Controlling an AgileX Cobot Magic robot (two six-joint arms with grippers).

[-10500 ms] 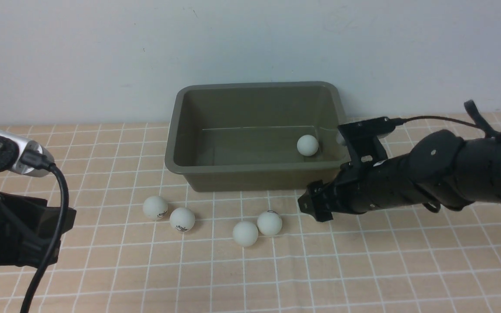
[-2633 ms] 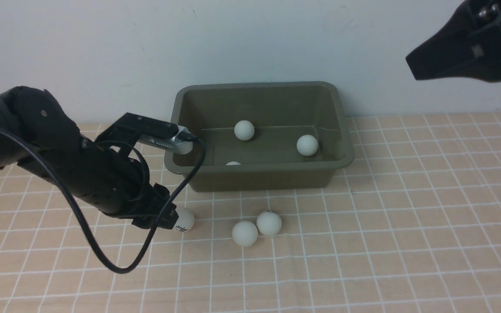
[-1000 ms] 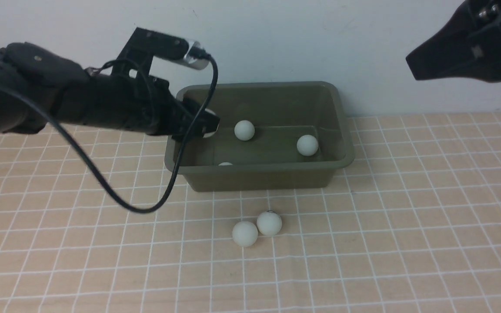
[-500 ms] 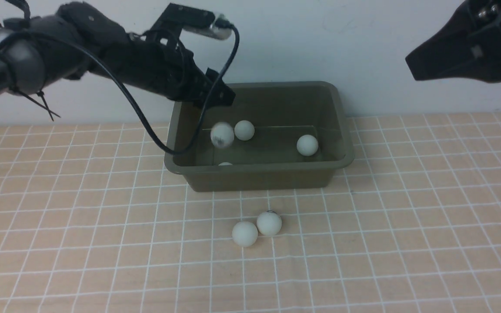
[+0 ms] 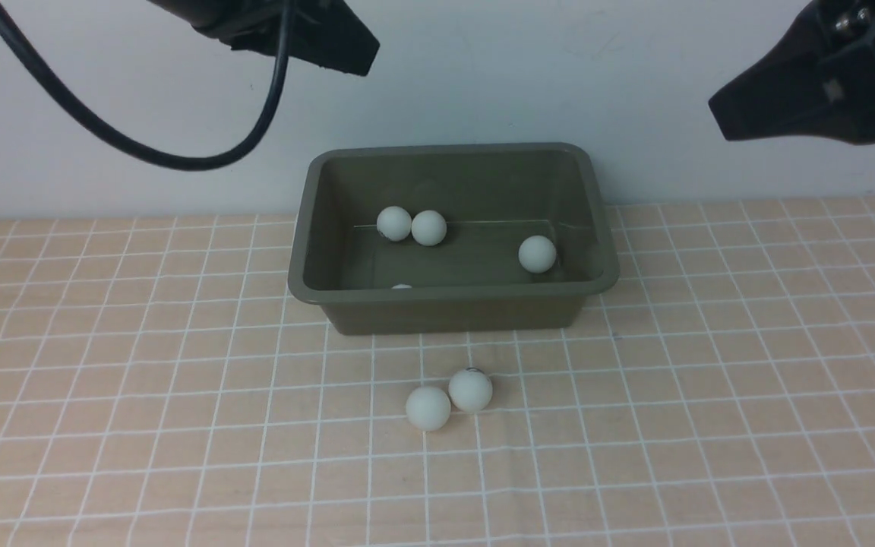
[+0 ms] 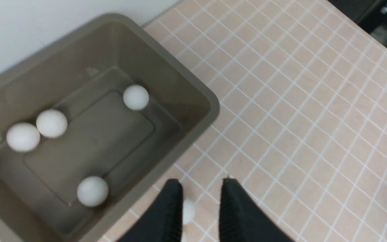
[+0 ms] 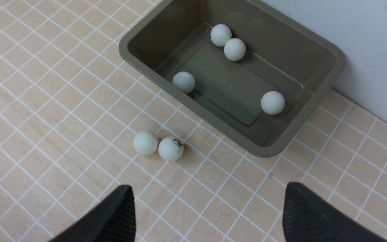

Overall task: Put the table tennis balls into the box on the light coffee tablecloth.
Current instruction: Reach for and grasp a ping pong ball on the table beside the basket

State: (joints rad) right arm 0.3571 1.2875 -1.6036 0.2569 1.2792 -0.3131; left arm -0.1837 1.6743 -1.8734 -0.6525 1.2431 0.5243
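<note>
Table tennis balls (image 5: 471, 390) on the tablecloth (image 5: 711, 380) touched, so I judged my wide-open right gripper (image 7: 208, 188) would have to straddle one only to grip it; the barely parted left gripper (image 6: 201, 181) was empty.

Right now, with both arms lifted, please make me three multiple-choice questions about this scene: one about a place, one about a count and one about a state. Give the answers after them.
1. Where do the two loose balls lie?
A. On the tablecloth, on the robot's side of the box
B. Behind the box, against the wall
C. On the rim of the box

2. The balls inside the box number:
A. Two
B. Four
C. Six

3. In what state is the right hand?
A. Shut on a ball
B. Resting inside the box
C. Open and empty

Answers:
1 A: the pair sits touching each other on the cloth, in front of the box.
2 B: both wrist views show four inside.
3 C: its jaws stand wide apart with nothing between them.
</note>
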